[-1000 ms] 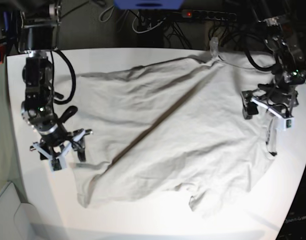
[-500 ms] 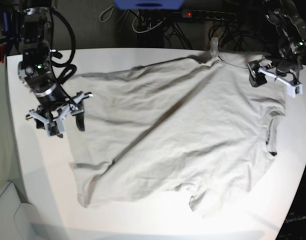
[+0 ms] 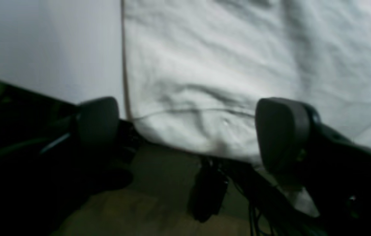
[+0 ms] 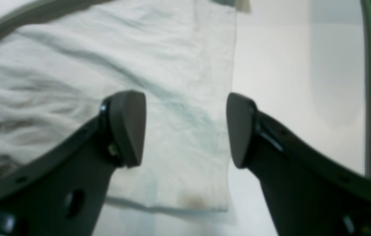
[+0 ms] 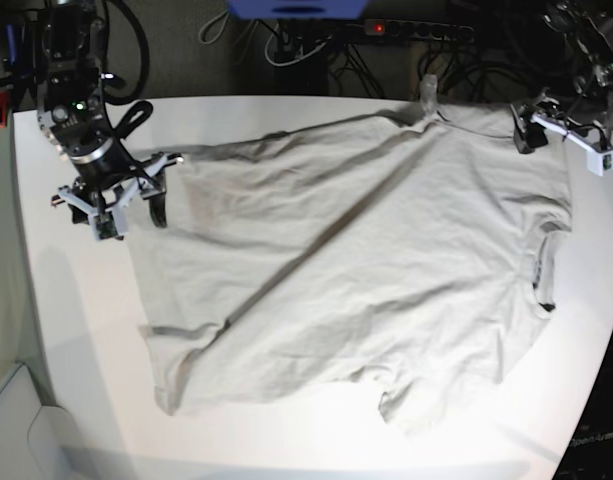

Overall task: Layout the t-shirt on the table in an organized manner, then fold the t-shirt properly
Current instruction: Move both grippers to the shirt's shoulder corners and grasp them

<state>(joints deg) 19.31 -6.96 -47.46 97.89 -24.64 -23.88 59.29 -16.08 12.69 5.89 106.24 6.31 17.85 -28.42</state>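
In the base view, my right gripper point(image 5: 111, 215) hangs at about nine o'clock of the scene, over the tabletop point(image 5: 76, 330) just beside the t-shirt's point(image 5: 356, 270) left edge. Its jaws are spread and nothing is between them. Through the right wrist camera I look down between those two dark fingertips point(image 4: 128, 127) at a straight hem of the t-shirt point(image 4: 159, 98), with bare white tabletop point(image 4: 270, 82) to the three o'clock side of that hem. A faint brownish smudge sits near the cloth's corner, at six o'clock in that view.

The t-shirt covers most of the middle of the tabletop. It is plain light grey-beige cloth with no print, lying spread but not smooth: a long diagonal crease runs from about seven o'clock up to one o'clock, and smaller wrinkles fan off it. Its edge toward five o'clock is rumpled, with a notch where the cloth bunches. A dark-edged opening shows at three o'clock, near the tabletop's rim.

My left gripper point(image 5: 566, 135) is up at about two o'clock, over the far corner of the shirt. Its jaws are spread wide and hold nothing. In the left wrist view the t-shirt point(image 3: 237, 65) lies under its fingertips point(image 3: 280, 131), the cloth drooping slightly over the tabletop's point(image 3: 41, 49) edge, with a seam running across from about nine to three o'clock.
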